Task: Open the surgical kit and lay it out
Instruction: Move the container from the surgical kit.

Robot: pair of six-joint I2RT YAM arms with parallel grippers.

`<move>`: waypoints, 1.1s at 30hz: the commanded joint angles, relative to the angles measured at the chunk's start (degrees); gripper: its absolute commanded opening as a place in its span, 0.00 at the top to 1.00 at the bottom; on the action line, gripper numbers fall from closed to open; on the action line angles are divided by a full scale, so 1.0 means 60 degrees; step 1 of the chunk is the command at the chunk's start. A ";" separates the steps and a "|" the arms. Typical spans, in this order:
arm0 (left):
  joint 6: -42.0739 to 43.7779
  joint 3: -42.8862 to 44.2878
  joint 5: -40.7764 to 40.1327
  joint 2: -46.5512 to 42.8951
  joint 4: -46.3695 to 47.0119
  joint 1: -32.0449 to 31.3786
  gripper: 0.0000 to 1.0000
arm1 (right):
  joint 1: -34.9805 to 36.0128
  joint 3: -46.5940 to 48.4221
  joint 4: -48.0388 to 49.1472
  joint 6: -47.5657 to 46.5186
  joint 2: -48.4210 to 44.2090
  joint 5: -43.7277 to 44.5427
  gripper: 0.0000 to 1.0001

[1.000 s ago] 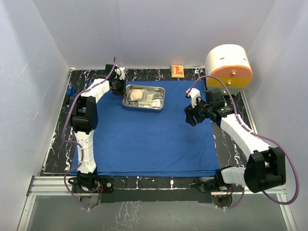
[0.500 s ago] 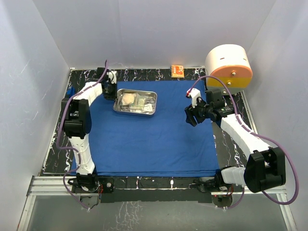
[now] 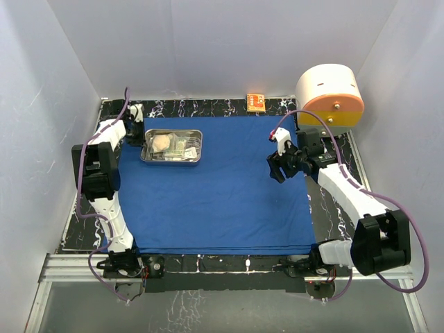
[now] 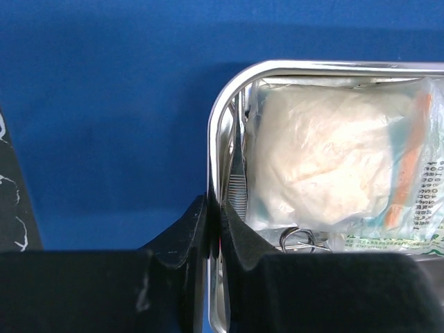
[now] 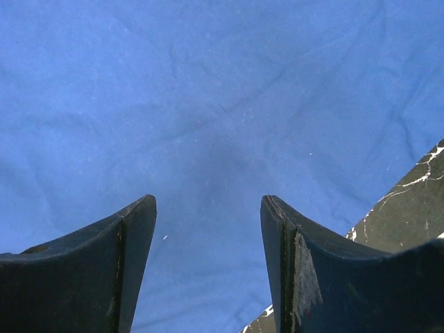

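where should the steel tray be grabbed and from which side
On the steel tray, pinch the thin upright wall of a short end, from above, one finger inside, one outside. Its rolled rim gives purchase, and packets crowd the middle. The left gripper is shut on the left end just so.

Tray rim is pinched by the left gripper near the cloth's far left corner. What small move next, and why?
Probably open the left gripper and lift off the tray. Its jaws clamp the rim, and the tray sits flat on the blue cloth off to one side, leaving the middle bare for the packets and instruments inside. The right gripper hangs open, holding nothing.
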 commanded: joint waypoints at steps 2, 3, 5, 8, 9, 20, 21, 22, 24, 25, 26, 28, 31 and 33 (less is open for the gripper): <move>0.0445 0.0275 -0.0041 -0.0227 -0.0158 0.0133 1.00 | -0.0047 0.0858 -0.0210 -0.0306 0.0465 0.0546 0.38; 0.0448 0.0177 0.0007 -0.0249 -0.0194 0.0132 1.00 | -0.0046 0.1018 -0.0360 -0.0414 0.0577 0.0593 0.37; 0.0434 -0.0202 0.0021 -0.0351 -0.0163 0.0130 1.00 | -0.0047 0.1332 -0.0697 -0.0616 0.0828 0.0696 0.35; 0.0427 -0.0770 0.0036 -0.0610 0.0199 0.0131 1.00 | -0.0043 0.1560 -0.0976 -0.0741 0.0975 0.0885 0.33; 0.0424 -0.0844 0.0016 -0.0646 0.0259 0.0135 1.00 | -0.0046 0.1563 -0.0977 -0.0722 0.0981 0.0952 0.32; 0.0772 -0.1169 0.0053 -0.0921 0.0191 0.0129 1.00 | -0.0051 0.1238 -0.0596 -0.0421 0.0863 0.1623 0.18; 0.0807 -0.1188 0.0051 -0.0930 0.0124 0.0129 1.00 | -0.0047 0.1285 -0.0622 -0.0421 0.0898 0.1610 0.18; 0.0852 -0.1227 0.0053 -0.0974 0.0081 0.0128 1.00 | -0.0048 0.1338 -0.0660 -0.0421 0.0917 0.1602 0.17; 0.0921 -0.1431 0.0046 -0.1138 0.0037 0.0136 1.00 | -0.0046 0.1333 -0.0642 -0.0435 0.0913 0.1562 0.17; 0.0923 -0.1540 0.0056 -0.1245 0.0072 0.0132 1.00 | -0.0046 0.1288 -0.0606 -0.0428 0.0902 0.1508 0.17; 0.0936 -0.1601 0.0088 -0.1312 0.0097 0.0135 1.00 | -0.0046 0.1255 -0.0552 -0.0400 0.0889 0.1442 0.17; 0.0828 -0.1488 0.0082 -0.1272 0.0037 0.0131 0.95 | -0.0046 0.1166 -0.0428 -0.0266 0.0903 0.1332 0.17; 0.0507 -0.1314 0.0099 -0.1164 -0.0048 0.0132 0.81 | -0.0054 0.1121 -0.0213 -0.0096 0.0903 0.1216 0.17; 0.0343 -0.1335 0.0096 -0.1234 0.0043 0.0114 0.72 | -0.0046 0.1096 -0.0065 -0.0010 0.0827 0.1164 0.17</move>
